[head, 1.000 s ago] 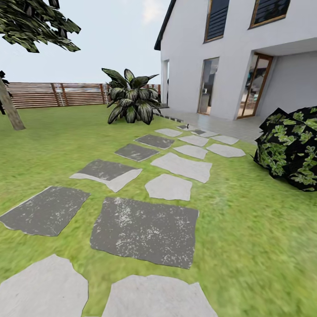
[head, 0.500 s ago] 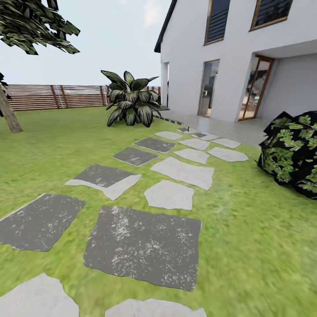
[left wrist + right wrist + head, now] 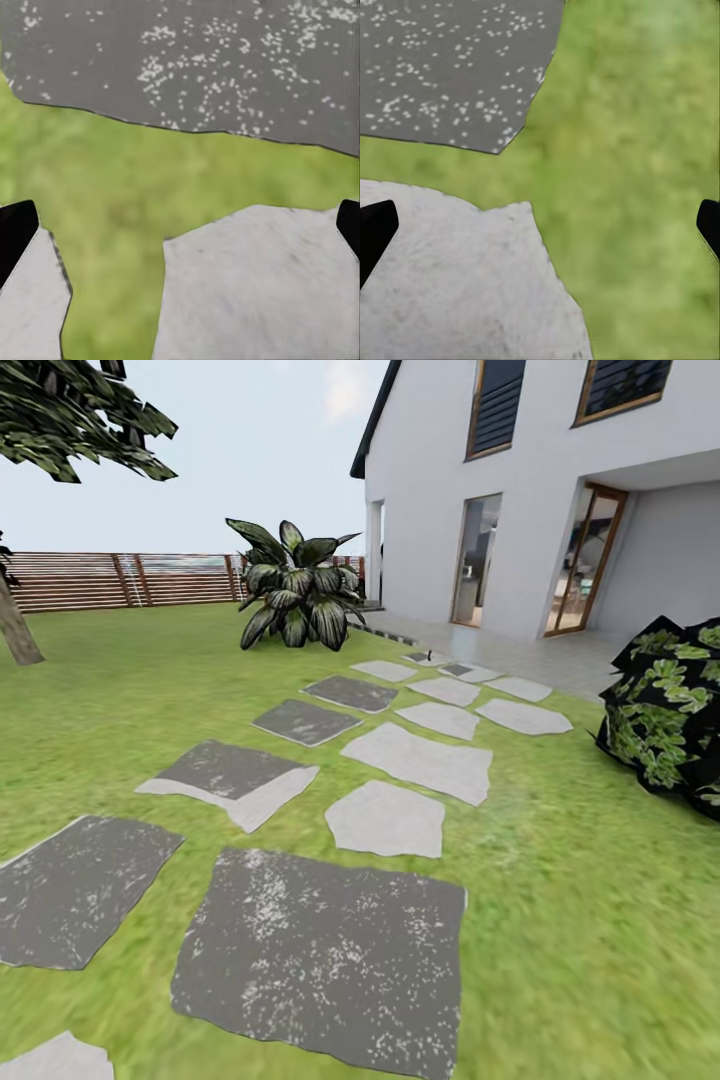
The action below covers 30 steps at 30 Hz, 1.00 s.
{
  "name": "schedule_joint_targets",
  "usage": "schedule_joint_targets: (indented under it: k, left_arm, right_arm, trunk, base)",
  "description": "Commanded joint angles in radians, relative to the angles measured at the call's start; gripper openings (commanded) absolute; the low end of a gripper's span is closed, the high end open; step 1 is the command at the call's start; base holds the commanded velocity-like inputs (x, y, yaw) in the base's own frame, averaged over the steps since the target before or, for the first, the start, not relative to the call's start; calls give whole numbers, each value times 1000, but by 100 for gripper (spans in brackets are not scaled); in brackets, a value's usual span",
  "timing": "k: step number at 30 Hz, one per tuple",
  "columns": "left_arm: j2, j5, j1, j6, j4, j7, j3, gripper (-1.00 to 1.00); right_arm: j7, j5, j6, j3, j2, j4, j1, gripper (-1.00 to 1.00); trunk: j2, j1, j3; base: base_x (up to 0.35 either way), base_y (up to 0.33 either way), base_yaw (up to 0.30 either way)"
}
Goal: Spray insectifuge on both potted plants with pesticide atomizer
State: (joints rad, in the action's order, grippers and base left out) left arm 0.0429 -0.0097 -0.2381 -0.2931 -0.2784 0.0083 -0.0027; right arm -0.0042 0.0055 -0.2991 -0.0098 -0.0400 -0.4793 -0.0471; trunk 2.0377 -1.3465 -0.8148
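The lawn (image 3: pixel 560 920) of the garden carries a path of stepping stones (image 3: pixel 320 950), about fifteen, toward the white house (image 3: pixel 530 490), with one broad-leaved plant (image 3: pixel 295 595) by the fence (image 3: pixel 120 578). Both the left gripper (image 3: pixel 180 232) and right gripper (image 3: pixel 540 232) hang released, fingertips spread wide, grasping nothing

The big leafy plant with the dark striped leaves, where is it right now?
In the head view the leafy plant stands far ahead on the lawn, left of the white house, before the wooden fence, beyond the stepping stones.

Stepping stones (image 3: pixel 320 950), lawn (image 3: pixel 560 920), white house (image 3: pixel 540 480)
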Motion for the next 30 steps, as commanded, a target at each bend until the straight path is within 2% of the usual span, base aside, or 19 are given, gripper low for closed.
schedule_joint_targets:
  k: [1,30]
  left_arm:
    - [0,-1,0,-3,1,1,0,100]
    - [0,-1,0,-3,1,1,0,100]
  right_arm:
    - [0,1,-3,-1,0,1,0,100]
    - [0,1,-3,-1,0,2,-1,100]
  trunk:
    - [0,0,-1]
    - [0,0,-1]
  base:
    - [338,0,0]
    - [338,0,0]
